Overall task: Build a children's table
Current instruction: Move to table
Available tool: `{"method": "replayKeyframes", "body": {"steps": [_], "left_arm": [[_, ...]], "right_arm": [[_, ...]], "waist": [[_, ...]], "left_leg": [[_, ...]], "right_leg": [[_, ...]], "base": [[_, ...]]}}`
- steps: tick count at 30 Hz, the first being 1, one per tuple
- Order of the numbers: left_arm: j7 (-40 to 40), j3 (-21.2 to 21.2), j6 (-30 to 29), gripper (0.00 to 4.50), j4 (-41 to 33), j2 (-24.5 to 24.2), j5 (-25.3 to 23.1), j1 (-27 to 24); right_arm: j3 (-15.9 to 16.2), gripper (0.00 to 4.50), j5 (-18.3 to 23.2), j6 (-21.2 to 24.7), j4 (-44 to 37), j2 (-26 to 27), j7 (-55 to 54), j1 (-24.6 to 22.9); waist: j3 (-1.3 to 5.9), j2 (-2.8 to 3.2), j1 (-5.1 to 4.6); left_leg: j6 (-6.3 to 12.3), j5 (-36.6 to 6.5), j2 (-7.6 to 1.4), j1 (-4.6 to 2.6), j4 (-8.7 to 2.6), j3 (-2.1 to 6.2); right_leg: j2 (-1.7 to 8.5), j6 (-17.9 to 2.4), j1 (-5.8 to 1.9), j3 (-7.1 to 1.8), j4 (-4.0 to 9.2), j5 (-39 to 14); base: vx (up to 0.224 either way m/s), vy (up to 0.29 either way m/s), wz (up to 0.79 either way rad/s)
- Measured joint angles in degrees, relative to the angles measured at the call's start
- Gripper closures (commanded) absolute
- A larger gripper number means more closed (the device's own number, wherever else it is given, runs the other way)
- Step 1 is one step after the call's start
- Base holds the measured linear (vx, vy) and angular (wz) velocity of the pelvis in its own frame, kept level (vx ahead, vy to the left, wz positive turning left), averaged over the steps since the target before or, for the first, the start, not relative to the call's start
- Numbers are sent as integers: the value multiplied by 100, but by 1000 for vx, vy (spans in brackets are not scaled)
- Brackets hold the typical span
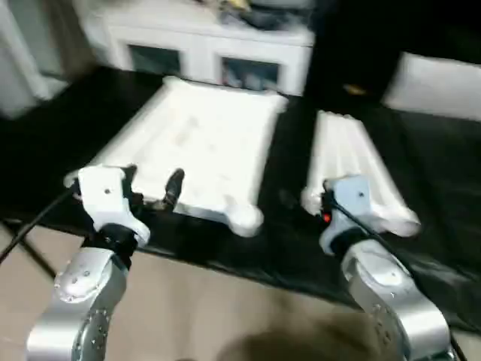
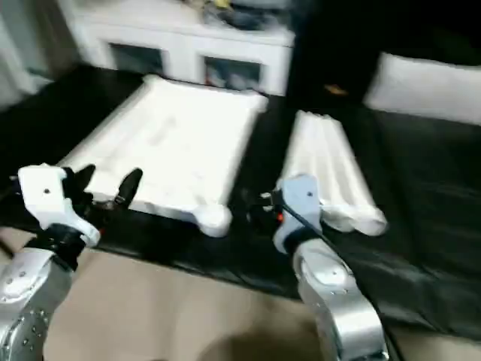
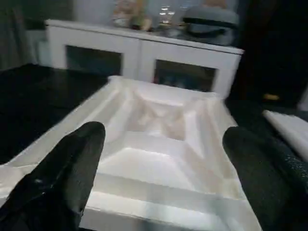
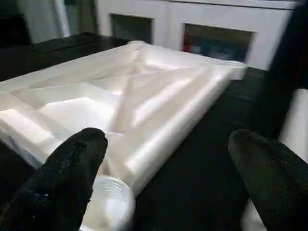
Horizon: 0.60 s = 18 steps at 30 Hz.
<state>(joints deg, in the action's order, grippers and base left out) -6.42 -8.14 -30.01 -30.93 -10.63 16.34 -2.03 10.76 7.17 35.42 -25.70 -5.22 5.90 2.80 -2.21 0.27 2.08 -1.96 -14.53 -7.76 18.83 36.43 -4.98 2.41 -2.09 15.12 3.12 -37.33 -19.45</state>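
The tabletop [image 1: 199, 150] lies upside down on the black table [image 1: 301, 241], ribs and corner sockets facing up, which is presumably so the legs can be pushed in from above. The four legs [image 1: 361, 177] lie side by side in a bundle just beyond the right hand [image 2: 259, 207], well apart from the tabletop, laid out within that arm's reach. The left hand [image 2: 105, 188] hovers at the tabletop's near edge with its two black fingers spread wide and nothing between them; the right hand hangs over the bare black strip between tabletop and legs, fingers also wide and empty. No leg is in a socket, so the build looks to be at its very start. The head views give the whole layout, with both silver forearms and the white cabinet [image 1: 207, 45] behind the table. The left wrist view instead looks straight over the ribbed underside between its fingers [image 3: 67, 173]. The right wrist view adds the nearest round corner socket [image 4: 108, 202] just beside its fingertip, a detail the head views blur into a white knob.
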Motion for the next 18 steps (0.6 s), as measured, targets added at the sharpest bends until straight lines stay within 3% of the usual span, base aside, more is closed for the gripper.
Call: {"method": "replayKeyframes", "body": {"steps": [1, 2, 3, 4, 5, 6, 7, 8, 9, 10, 11, 12, 13, 14, 15, 16, 17, 18], "left_arm": [[1, -15, 0, 7, 61, -5, -18, 0], [1, -2, 0, 7, 98, -3, -30, 3], [-1, 9, 0, 7, 98, -3, -30, 13], [-6, 32, 15, 7, 95, -3, -29, 48], [-10, 57, 40, 7, 102, 19, -29, 81], [-19, 153, 41, 7, 127, 81, -26, 85], [-34, 255, 44, 7, 136, 115, -20, 93], [-37, 289, 45, 7, 144, 113, -22, 107], [-37, 274, 51, 7, 145, 105, -23, 133], [-37, 257, 57, 7, 146, 102, -25, 175], [-39, 229, 98, 7, 146, 100, -25, 217], [-43, 197, 139, 7, 152, 82, -28, 221], [-45, 156, 161, 7, 182, 63, -29, 218], [-38, 58, 171, 7, 263, 47, -39, 219], [-36, 47, 170, 7, 348, 45, -42, 226], [-34, 53, 171, 7, 404, 48, -48, 229], [-25, 89, 190, 7, 465, 58, -101, 294], [-19, 142, 223, 7, 478, 66, -148, 352]], "right_arm": [[3, 0, -1, -2, -1, -3, 1, 30], [-11, 0, -3, -3, -1, -22, -2, 32], [-20, 0, -4, -3, -1, -31, -5, 27], [-32, 0, -7, -4, -1, -57, -11, 16], [-57, 0, -9, -6, -5, -77, -19, -11], [-114, 0, -14, -5, -2, -102, -31, -49], [-166, 0, -23, -3, 0, -165, -40, -59], [-276, 0, -67, -2, 4, -177, -53, -64], [-301, 0, -82, -2, 5, -172, -54, -64], [-298, 0, -86, -2, 5, -162, -53, -63], [-283, 0, -87, -5, 3, -137, -53, -51], [-276, 0, -90, -5, 10, -108, -58, -49], [-206, 0, -89, -4, 14, -34, -59, -51], [-82, 0, -75, -7, 12, 30, -50, 4], [-67, 0, -73, -22, 7, 33, -52, 22], [-81, 0, -77, -36, 7, 11, -62, 20], [-132, 0, -84, -51, 7, -18, -83, 14], [-159, 0, -91, -57, 6, -22, -107, 12]], "waist": [[11, -18, -77], [23, -37, -201], [28, -51, -246], [38, -130, -337], [33, -257, -366], [35, -261, -300], [6, -199, -217], [6, -124, -151], [6, -71, -67], [22, -9, -3], [38, 104, 39], [49, 198, 53], [23, 200, 8], [20, 103, -49], [32, 78, -115], [38, 66, -192], [44, 54, -265], [53, -29, -330]], "left_leg": [[39, -11, 2, -17, 0, 1], [56, -50, 9, -59, 0, -5], [61, -69, 24, -80, 0, -13], [52, -108, 81, -119, 1, -63], [24, -155, 162, -175, 7, -148], [165, -242, 171, -174, 80, -152], [366, -356, 146, -161, 178, -119], [372, -360, 148, 22, 443, -73], [358, -349, 139, 116, 512, -32], [314, -314, 93, 180, 399, -18], [239, -105, -20, 219, 150, -22], [22, -13, -82, 150, 150, -5], [34, -33, -46, 78, 106, 18], [44, -46, 10, 18, 28, 10], [64, -83, 18, -13, 28, 13], [86, -118, 21, -55, 28, 8], [84, -161, 39, -102, 28, -12], [86, -181, 91, -127, 19, -72]], "right_leg": [[5, 21, 102, 11, -166, -2], [34, 122, 271, 38, -338, 40], [59, 176, 352, 46, -380, 74], [139, 211, 518, 26, -261, 165], [223, 299, 559, -84, -100, 448], [190, 288, 447, -118, -70, 374], [156, 266, 386, -106, -8, 381], [119, 262, 349, -104, 55, 376], [95, 255, 302, -95, 88, 362], [68, 219, 236, -52, 121, 354], [-13, 214, 157, 24, 136, 293], [-39, 227, 84, 68, 135, 247], [-17, 170, 90, 67, 144, 195], [10, -59, 141, 54, -6, 89], [11, -62, 228, 57, -176, 79], [14, 28, 343, 60, -357, 98], [50, 149, 518, 59, -432, 161], [122, 162, 625, 40, -289, 236]], "base": [[137, 17, -2], [137, 17, -2], [117, 5, 0], [100, -46, 3], [100, -46, 3], [104, -84, -1], [119, -64, -7], [119, -64, -7], [120, -22, -6], [127, 9, 2], [127, 9, 2], [148, 54, 4], [177, 57, 5], [177, 57, 5], [167, 22, 6], [131, 10, 1], [131, 10, 1], [117, -9, 3]]}}
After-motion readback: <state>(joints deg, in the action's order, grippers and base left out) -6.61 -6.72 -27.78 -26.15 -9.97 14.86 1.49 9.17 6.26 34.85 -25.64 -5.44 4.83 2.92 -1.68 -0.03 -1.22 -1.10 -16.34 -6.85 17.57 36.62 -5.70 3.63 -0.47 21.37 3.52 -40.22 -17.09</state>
